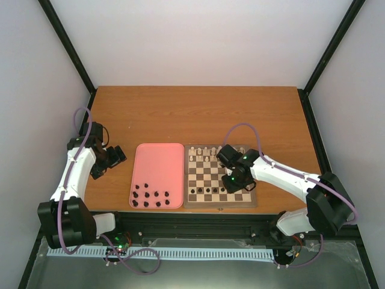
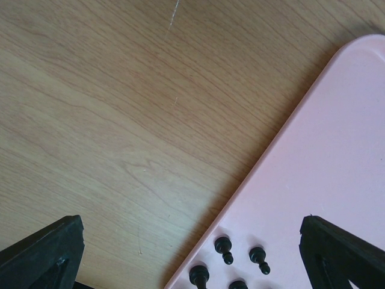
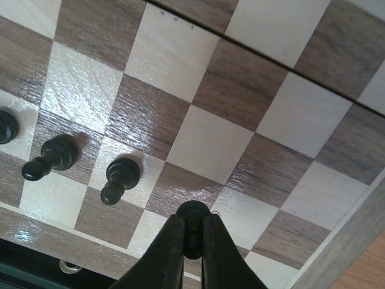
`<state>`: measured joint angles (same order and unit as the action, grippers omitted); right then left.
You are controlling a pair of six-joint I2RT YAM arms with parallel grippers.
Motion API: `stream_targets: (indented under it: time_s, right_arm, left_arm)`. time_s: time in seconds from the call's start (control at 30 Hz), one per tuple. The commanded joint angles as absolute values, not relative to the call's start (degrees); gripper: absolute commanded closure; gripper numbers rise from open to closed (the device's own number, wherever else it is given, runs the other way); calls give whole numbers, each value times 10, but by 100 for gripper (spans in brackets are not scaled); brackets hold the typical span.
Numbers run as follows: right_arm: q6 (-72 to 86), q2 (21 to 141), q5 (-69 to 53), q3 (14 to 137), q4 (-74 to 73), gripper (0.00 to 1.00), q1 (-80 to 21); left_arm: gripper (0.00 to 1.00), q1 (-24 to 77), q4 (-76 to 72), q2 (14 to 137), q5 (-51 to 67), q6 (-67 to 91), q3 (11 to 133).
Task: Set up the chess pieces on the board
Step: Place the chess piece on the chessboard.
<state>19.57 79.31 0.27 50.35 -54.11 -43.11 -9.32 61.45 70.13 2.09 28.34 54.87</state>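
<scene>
Dark walnut and pale squares fill your right wrist view, where the right gripper [image 3: 192, 241] has its jaws pressed together on a dark pawn [image 3: 193, 212], the pawn's long axis running along the fingers and its rounded end showing past the tips. It hangs over the near edge of the board [image 3: 204, 144], to the right of the dark pawns [image 3: 120, 179] standing in their rank. The next free square looks to lie almost straight beneath the jaws, so lower rather than sidestep; whether it touches yet, you cannot tell. Your left gripper [image 2: 192, 259] hovers well apart, jaws spread, at the edge of the pink tray [image 2: 337, 150] where more dark pieces [image 2: 224, 245] sit.
</scene>
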Motion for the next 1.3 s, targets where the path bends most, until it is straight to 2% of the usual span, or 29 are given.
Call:
stream_targets:
  time_s: [0.0, 0.7, 1.27]
  right_arm:
    - [209, 775, -14, 486, -522, 97, -427]
    - [207, 818, -11, 476, -505, 95, -427]
    - [204, 816, -2, 486, -519, 82, -427]
  left_arm:
    - [0, -98, 611, 702, 25, 283, 555]
    - [0, -98, 610, 691, 27, 281, 546]
    - [0, -98, 610, 696, 28, 282, 549]
